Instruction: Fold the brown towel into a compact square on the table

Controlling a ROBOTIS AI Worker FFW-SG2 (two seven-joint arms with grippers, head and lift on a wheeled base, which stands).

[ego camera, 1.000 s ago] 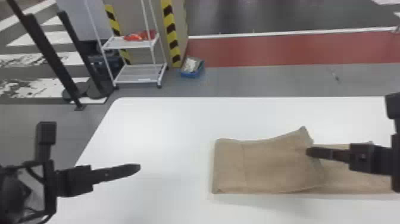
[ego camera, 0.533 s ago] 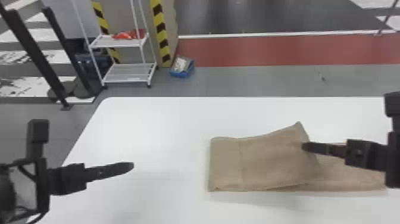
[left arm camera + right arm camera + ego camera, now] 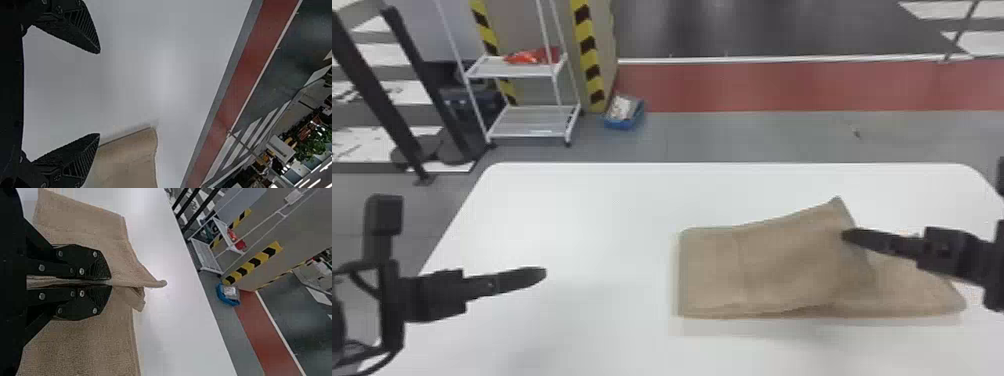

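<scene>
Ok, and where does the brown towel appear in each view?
Head view: towel, right of the table's middle.
Left wrist view: towel corner, just past one finger of the left end effector.
Right wrist view: towel, pinched in the right end effector.
Shared landmark: red floor strip.

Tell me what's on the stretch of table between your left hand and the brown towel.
Nothing: bare white tabletop runs from the left hand to the towel, as the head view shows.
</scene>
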